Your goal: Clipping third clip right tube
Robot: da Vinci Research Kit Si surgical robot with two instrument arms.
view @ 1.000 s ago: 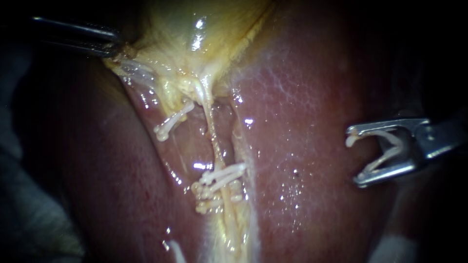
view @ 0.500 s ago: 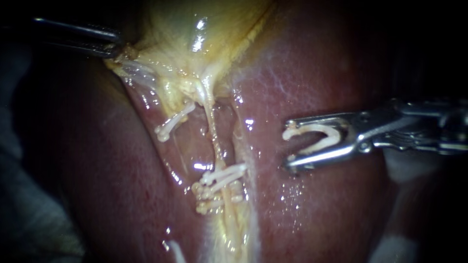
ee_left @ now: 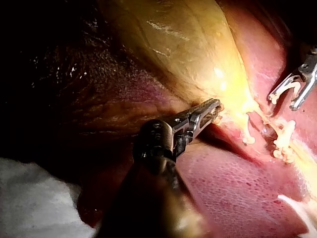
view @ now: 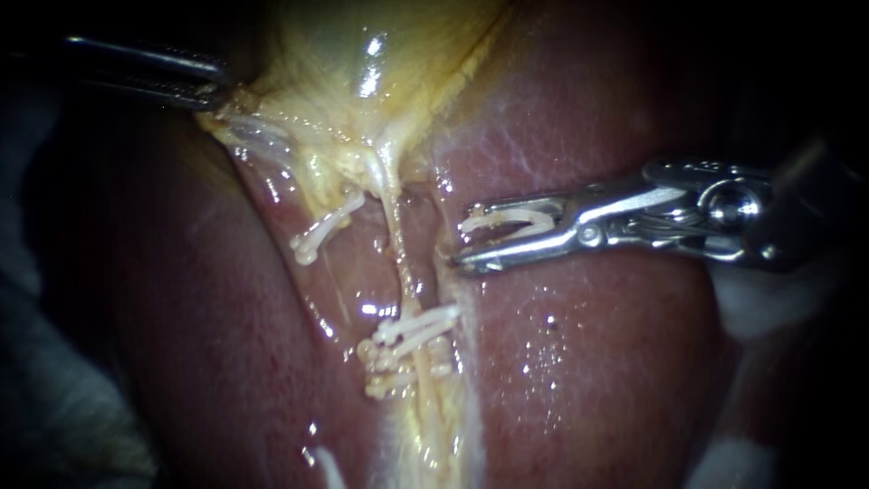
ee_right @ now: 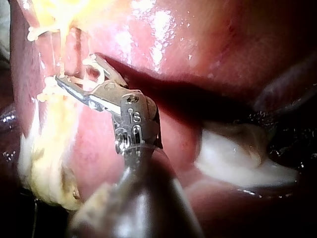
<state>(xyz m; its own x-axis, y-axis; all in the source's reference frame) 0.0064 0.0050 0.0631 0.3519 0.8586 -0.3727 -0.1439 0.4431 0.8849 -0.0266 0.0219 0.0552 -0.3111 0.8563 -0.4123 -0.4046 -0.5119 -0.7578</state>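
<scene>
The thin pale right tube (view: 396,244) runs down from the yellow gallbladder (view: 362,54) over the liver (view: 579,362). Two white clips (view: 416,328) sit across its lower stretch. My right instrument (view: 463,243) comes in level from the right. Its jaws stand apart with a white clip (view: 511,220) held between them, and their tips lie just right of the tube, apart from it. In the right wrist view the same jaws (ee_right: 74,69) point at the tube. My left instrument (view: 213,89) is shut on the gallbladder's edge at the upper left, as the left wrist view (ee_left: 213,106) shows too.
A white clip (view: 321,231) sits on a short tube stump to the left of the right tube. White gauze (ee_left: 29,198) lies beside the liver under my left instrument's shaft. A pale mass (ee_right: 237,158) lies in a fold beside my right instrument.
My right instrument has travelled left across the liver with its clip, from the right edge to just beside the tube. Its jaws stand closer together. The left instrument has not moved.
</scene>
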